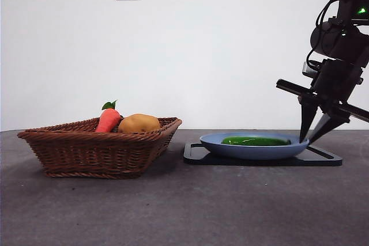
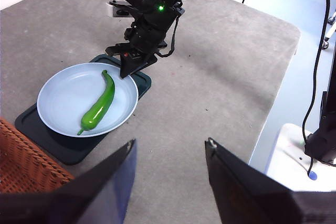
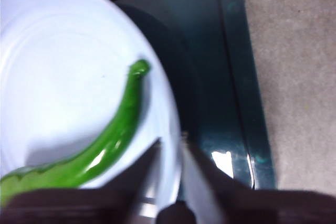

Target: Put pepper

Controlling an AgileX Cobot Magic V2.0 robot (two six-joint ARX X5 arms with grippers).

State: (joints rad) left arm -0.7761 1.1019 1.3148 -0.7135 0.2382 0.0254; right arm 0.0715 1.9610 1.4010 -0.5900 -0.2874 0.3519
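The pepper [image 1: 255, 140], long and glossy green, lies in the blue plate [image 1: 230, 147] on a dark tray [image 1: 196, 155]. It lies curved across the plate [image 2: 63, 98], and the pepper [image 2: 98, 106] is plain in the left wrist view. My right gripper [image 1: 305, 140] hangs low at the plate's right rim, its jaws only a narrow gap apart and nothing held. In the right wrist view the plate's rim [image 3: 170, 103] lines up with that gap, and the pepper [image 3: 113, 137] lies just beside my right gripper [image 3: 170, 139]. My left gripper [image 2: 169, 150] stands open, high and away from the plate.
A wicker basket [image 1: 98, 151] stands left of the tray and holds a carrot [image 1: 108, 119] and a potato [image 1: 138, 123]. The basket's corner [image 2: 21, 166] shows in the left wrist view. The table's edge [image 2: 283, 66] runs behind the right arm.
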